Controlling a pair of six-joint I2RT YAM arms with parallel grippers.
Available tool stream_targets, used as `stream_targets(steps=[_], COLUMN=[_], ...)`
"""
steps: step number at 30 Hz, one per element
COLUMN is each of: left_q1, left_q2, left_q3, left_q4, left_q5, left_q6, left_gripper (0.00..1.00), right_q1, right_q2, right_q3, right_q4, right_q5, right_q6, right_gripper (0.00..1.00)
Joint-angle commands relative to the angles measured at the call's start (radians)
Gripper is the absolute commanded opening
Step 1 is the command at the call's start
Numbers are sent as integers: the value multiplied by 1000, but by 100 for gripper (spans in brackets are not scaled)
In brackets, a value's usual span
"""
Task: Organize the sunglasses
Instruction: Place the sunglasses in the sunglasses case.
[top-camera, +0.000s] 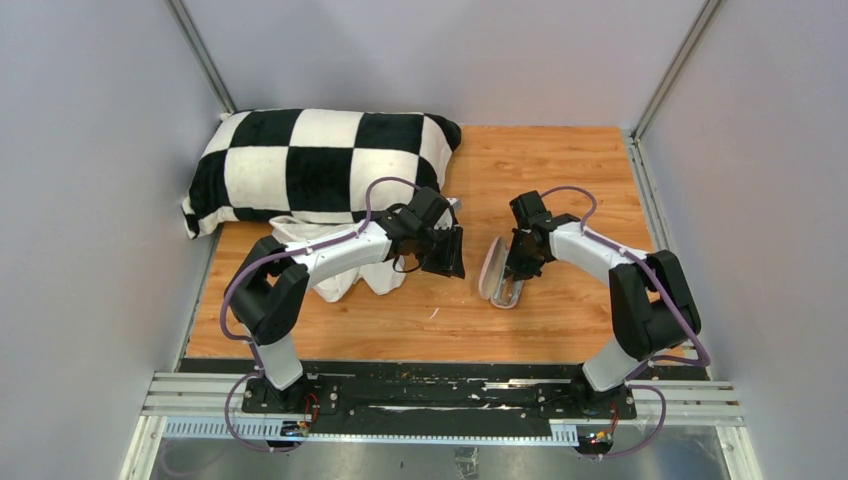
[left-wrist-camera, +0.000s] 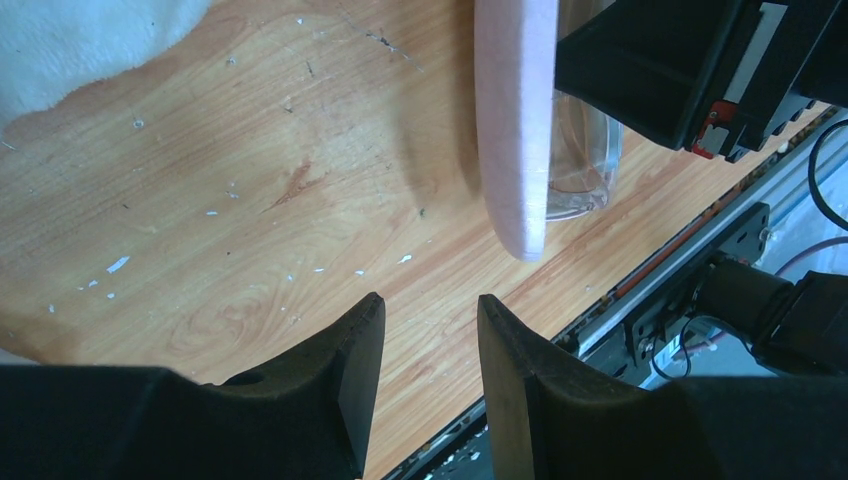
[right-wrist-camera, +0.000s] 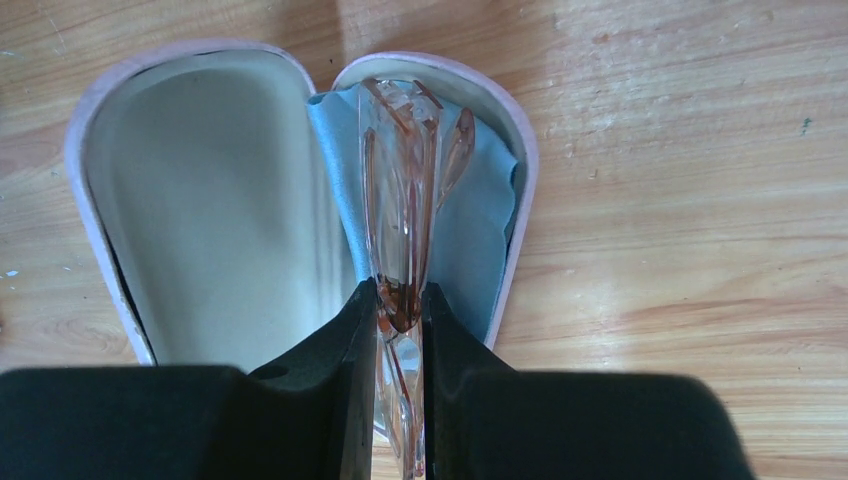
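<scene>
The sunglasses (right-wrist-camera: 400, 190) are clamped edge-on by the right gripper (right-wrist-camera: 400, 300) over the open pink case (right-wrist-camera: 210, 200); the left gripper (left-wrist-camera: 430, 308) is held narrowly parted, empty, beside that case.

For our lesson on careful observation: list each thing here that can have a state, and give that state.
Case: open, cream inside showing.
Sunglasses: on edge in the case, gripped.
Cloth: lying in the case, beneath the sunglasses.
Right gripper: shut on the sunglasses.
Left gripper: open, holding nothing.
</scene>
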Motion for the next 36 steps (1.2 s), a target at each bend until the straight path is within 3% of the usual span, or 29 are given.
stream_targets(steps=[1, 9, 14, 20, 27, 30, 36], left_q1=[3, 2, -15, -16, -18, -19, -22], left_q2=[0, 31, 34, 137, 244, 274, 280], left_q3=[-17, 6, 60, 147, 257, 276, 263], left_q4=[14, 46, 108, 123, 100, 89, 112], left_q5=[17, 36, 57, 71, 80, 79, 88], left_q6=[-9, -13, -17, -20, -20, -17, -29], left_gripper=[45, 45, 54, 50, 53, 51, 38], right_q1=[14, 12, 3, -15, -27, -31, -36], right_q2=[2, -4, -7, -13, -32, -36, -59], right_q3=[-48, -64, -70, -87, -98, -102, -104], right_q4=[39, 60, 66, 95, 101, 104, 108], right_q5=[1, 0, -12, -59, -71, -79, -95], right_q6=[4, -26, -48, -78, -92, -97, -97], right_gripper=[18, 18, 19, 19, 19, 19, 20])
